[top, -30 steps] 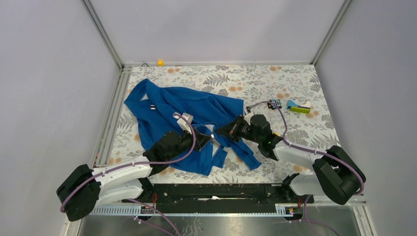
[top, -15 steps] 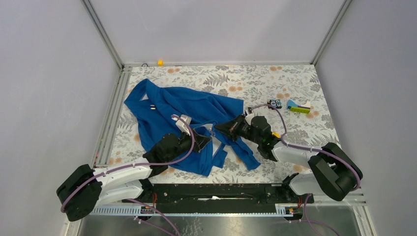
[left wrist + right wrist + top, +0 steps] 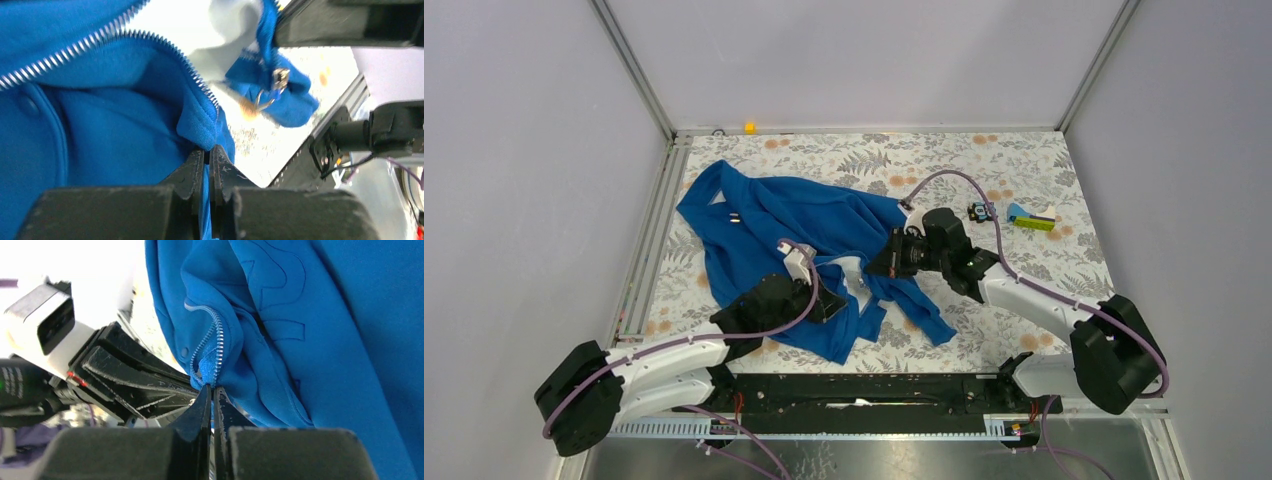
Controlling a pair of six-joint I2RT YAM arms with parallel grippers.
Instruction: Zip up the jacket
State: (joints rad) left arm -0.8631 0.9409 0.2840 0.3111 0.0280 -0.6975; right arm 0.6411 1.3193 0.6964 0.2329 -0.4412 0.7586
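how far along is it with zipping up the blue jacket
Done: both front edges are pinched. In hand: left fingers shut on one edge of the jacket, right fingers on the other. Left: zipper teeth lie apart, white lining shows, the silvery pull hangs unjoined; nothing is zipped.

Open tabletop (image 3: 964, 160) beyond jacket (image 3: 764, 225); green block (image 3: 1034, 222) far right.

One jacket (image 3: 764, 225), two tools (image 3: 210, 152) (image 3: 212, 390), three small objects (image 3: 981, 211) (image 3: 1032, 221) (image 3: 749, 127)
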